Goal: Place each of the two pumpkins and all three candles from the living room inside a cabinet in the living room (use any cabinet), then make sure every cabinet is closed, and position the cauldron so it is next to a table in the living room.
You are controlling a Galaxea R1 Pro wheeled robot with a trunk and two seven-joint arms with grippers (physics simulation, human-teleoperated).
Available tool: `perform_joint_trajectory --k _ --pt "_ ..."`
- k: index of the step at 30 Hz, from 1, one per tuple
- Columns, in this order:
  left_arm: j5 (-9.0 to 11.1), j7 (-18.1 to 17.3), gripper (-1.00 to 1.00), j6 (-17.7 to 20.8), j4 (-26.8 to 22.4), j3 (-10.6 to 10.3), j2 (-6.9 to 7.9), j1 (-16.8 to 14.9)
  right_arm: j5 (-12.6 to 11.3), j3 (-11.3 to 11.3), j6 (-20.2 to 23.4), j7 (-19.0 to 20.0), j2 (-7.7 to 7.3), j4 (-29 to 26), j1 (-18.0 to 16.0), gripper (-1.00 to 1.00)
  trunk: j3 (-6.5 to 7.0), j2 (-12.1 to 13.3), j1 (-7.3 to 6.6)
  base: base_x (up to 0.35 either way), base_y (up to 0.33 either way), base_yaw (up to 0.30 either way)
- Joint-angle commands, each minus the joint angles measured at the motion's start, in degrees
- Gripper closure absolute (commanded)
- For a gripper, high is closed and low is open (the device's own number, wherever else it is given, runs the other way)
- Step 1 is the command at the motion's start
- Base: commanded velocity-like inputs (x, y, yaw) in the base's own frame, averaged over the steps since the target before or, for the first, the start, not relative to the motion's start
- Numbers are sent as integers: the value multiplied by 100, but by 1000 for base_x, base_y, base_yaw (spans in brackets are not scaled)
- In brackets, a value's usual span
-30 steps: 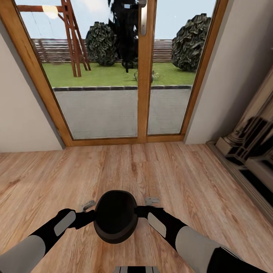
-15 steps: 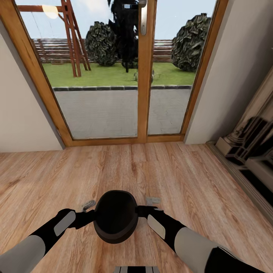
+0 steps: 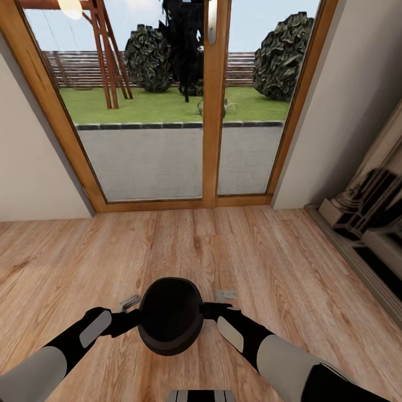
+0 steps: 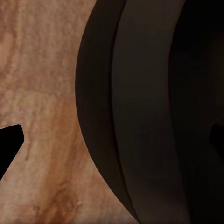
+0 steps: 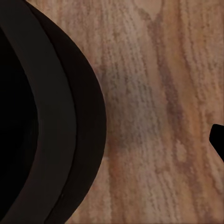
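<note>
1. Compared with a second ago, the whole head view has shifted slightly, so the camera moved; the round-bellied matte black cauldron [image 3: 170, 316] sits just as it did between the arms.
2. It hangs above the pale wooden plank floor [image 3: 234, 251], facing the wood-framed glass patio doors [image 3: 209, 111].
3. Left gripper [image 3: 129, 321] and right gripper [image 3: 211, 310] press opposite flanks; whether the jaws are clenched I cannot tell.
4. Judged rigid, smooth and slippery: squeezing at the widest belly seems safest.
</note>
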Motion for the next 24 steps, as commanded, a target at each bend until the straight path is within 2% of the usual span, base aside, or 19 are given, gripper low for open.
perform_joint_trajectory --k 1,6,12,20,24 --pt "46 25 -100 4 -10 -37 6 -4 -14 30 19 -38 0 -8 -5 -100 -5 -2 -1 0 0 0" --pt "46 23 -100 4 -15 -40 8 -4 -15 37 15 2 0 -25 -5 -100 -5 -2 -1 0 0 0" --pt "46 26 -100 4 -17 -49 4 -4 -20 38 18 457 0 -13 -5 -100 -5 -2 -1 0 0 0" --pt "46 27 -100 4 -15 -65 4 -4 -20 38 11 498 0 -7 -5 -100 -160 -11 17 0 0 0" --pt "38 27 -100 4 -20 -68 4 -4 -20 38 3 500 0 -12 -5 -100 -160 -11 17 0 0 0"
